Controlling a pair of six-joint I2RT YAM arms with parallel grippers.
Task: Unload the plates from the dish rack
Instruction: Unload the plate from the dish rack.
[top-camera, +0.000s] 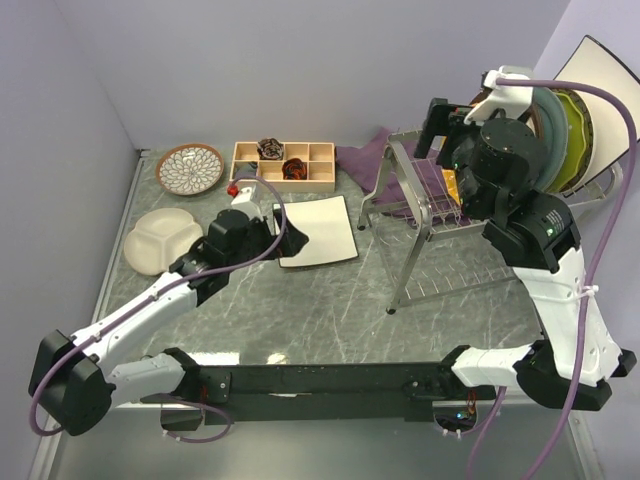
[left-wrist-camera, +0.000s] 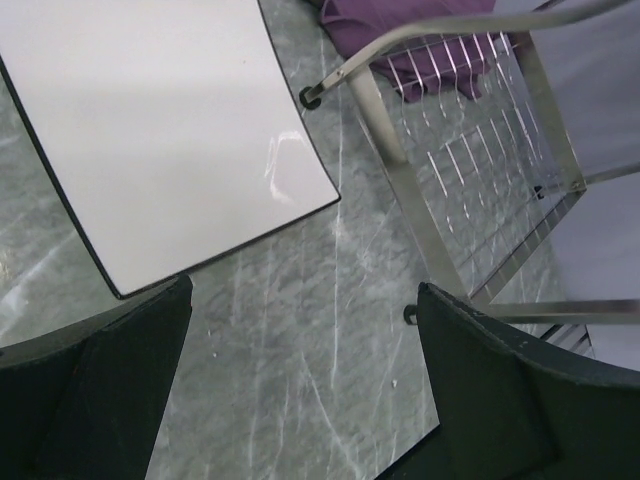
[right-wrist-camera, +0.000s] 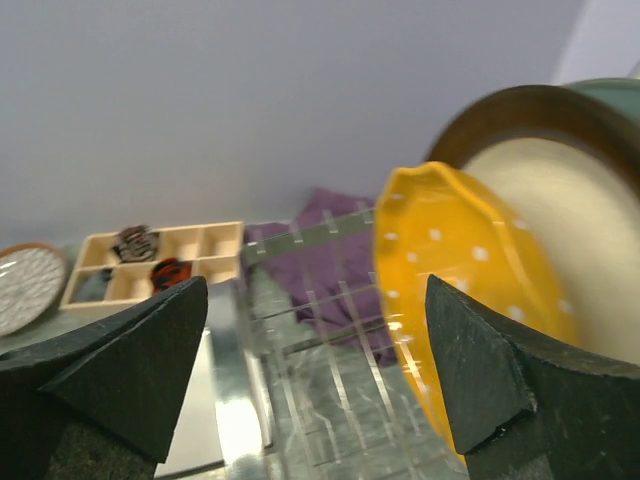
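Left gripper (left-wrist-camera: 305, 300): spread, beside the flat-lying white square plate (left-wrist-camera: 160, 120). Right gripper (right-wrist-camera: 316, 290): spread, apparently to straddle the upright orange scalloped plate (right-wrist-camera: 450, 290).

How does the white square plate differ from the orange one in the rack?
The white square plate lies flat on the table; the orange plate stands on edge in the dish rack. The white one is plain, the orange one dotted and scalloped. Neither is held.

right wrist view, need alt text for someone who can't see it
An orange scalloped plate with white dots stands on edge in the wire dish rack, framed by the open right gripper. A brown-rimmed plate stands behind it; a purple cloth and wooden tray lie beyond.
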